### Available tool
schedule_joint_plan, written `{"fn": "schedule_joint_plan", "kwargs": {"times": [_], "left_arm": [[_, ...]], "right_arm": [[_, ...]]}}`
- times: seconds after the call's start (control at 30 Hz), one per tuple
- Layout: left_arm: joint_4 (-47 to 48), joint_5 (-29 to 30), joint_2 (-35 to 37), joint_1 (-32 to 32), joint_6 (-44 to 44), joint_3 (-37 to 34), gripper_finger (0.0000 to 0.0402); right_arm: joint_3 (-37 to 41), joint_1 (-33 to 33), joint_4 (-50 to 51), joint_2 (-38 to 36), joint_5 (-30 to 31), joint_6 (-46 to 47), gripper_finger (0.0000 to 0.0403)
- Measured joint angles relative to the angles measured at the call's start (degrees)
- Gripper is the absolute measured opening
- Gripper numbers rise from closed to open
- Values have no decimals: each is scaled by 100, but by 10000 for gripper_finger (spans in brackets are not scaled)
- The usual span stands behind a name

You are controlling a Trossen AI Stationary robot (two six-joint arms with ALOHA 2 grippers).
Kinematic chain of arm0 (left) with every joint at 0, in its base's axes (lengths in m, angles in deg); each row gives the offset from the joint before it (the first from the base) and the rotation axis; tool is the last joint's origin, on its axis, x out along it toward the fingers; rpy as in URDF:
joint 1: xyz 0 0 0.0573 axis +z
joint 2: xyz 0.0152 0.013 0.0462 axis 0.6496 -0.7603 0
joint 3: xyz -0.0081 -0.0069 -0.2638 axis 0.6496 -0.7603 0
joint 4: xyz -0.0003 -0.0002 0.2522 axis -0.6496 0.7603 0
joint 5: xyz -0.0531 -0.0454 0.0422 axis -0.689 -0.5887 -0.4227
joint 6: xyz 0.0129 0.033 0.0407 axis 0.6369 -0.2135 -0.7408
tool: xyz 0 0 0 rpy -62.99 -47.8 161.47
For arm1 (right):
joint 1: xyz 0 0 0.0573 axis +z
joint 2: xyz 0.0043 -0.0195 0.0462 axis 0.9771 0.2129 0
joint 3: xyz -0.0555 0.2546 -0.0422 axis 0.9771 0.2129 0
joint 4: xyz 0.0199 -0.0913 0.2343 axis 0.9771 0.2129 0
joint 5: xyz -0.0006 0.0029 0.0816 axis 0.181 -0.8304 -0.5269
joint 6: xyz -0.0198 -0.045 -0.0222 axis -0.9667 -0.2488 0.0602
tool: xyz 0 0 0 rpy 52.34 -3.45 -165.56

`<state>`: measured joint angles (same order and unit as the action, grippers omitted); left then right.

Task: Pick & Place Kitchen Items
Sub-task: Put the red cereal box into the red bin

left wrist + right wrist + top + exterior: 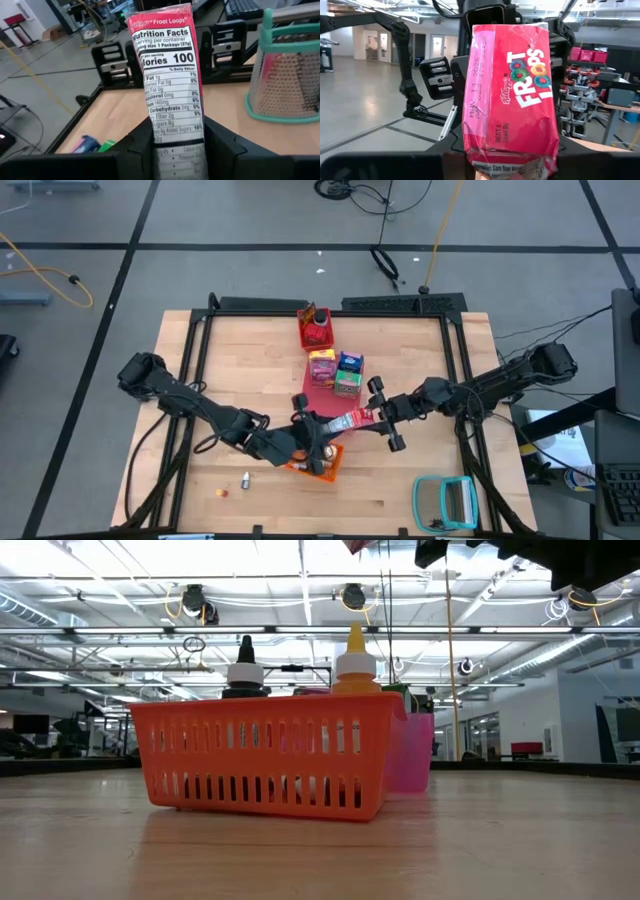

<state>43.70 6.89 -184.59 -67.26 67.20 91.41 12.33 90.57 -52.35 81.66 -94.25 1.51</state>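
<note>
A red Froot Loops packet (350,420) hangs in the air between my two grippers, above the table's middle. My left gripper (312,430) is shut on its one end and my right gripper (380,415) on the other. The packet's nutrition side (167,75) shows in the left wrist view and its front (512,90) in the right wrist view. An orange basket (320,460) below my left gripper holds a dark bottle (244,675) and a yellow-capped bottle (355,665). My left gripper pinches the packet's end (177,147) between its two fingers, across the narrow printed side. It comes roughly level from the table's left. The packet runs straight on from the fingers, clear of the table. My right gripper pinches the packet's crumpled end (510,167) between its two fingers, on the broad faces. It comes roughly level from the table's right. The packet stands out ahead of the fingers toward my left gripper, clear of the table.
A pink carton (322,366), a blue carton and a green carton (349,374) stand on a red mat behind the packet. A red bin (316,330) with items stands at the far edge. A teal-framed mesh basket stands near right. A tiny bottle and a small orange thing lie near left.
</note>
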Motion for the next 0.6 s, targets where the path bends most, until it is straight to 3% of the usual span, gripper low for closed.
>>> {"fn": "schedule_joint_plan", "kwargs": {"times": [0.17,0.43,0.6], "left_arm": [[584,182,250,-95,226,0,129],[1773,239,485,-215,1278,0,129],[2296,232,476,-237,1968,0,129]], "right_arm": [[-8,-134,246,-11,171,71,104],[14,-395,1016,-8,276,407,104],[13,-470,1552,-6,1029,379,104]]}}
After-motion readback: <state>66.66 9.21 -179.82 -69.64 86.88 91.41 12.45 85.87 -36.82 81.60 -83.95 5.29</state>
